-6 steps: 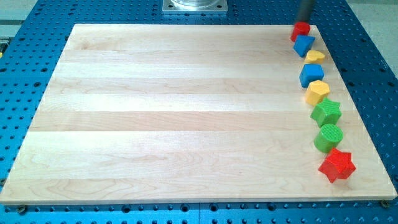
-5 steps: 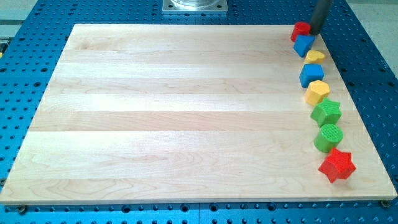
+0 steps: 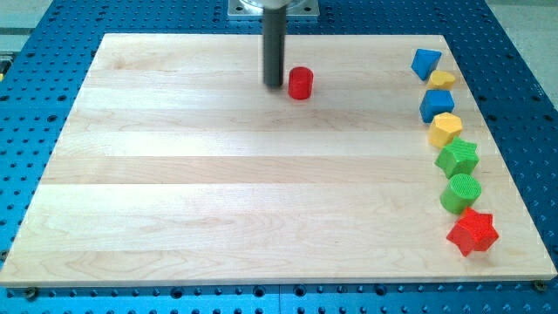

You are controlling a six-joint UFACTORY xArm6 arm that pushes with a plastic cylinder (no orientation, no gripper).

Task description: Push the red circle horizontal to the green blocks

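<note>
Since the earlier frame, the red circle (image 3: 300,83) had travelled from the table's (image 3: 174,201) two-o'clock corner to its twelve-o'clock edge, my tip (image 3: 274,85) just beside it at nine o'clock. No claw exists to report. Both green blocks (image 3: 458,158) (image 3: 461,193) sat at four o'clock, so I judged a downward push remained. No writing was readable.

A pale wooden tabletop (image 3: 174,174), banded in light maple planks, sits on a bright blue base (image 3: 35,52) dotted with a regular grid of small holes. Near the view's top stands a solid red circle (image 3: 300,83) beside a dark grey rod ending in my tip (image 3: 274,85). Down the view's right edge run plain, unpatterned blocks (top to bottom): a blue block (image 3: 425,63), a yellow block (image 3: 442,78), a second blue block (image 3: 437,105), a second yellow block (image 3: 445,129), a green block (image 3: 458,159), a green cylinder with a ridged top (image 3: 461,193), and a red star (image 3: 472,231).
</note>
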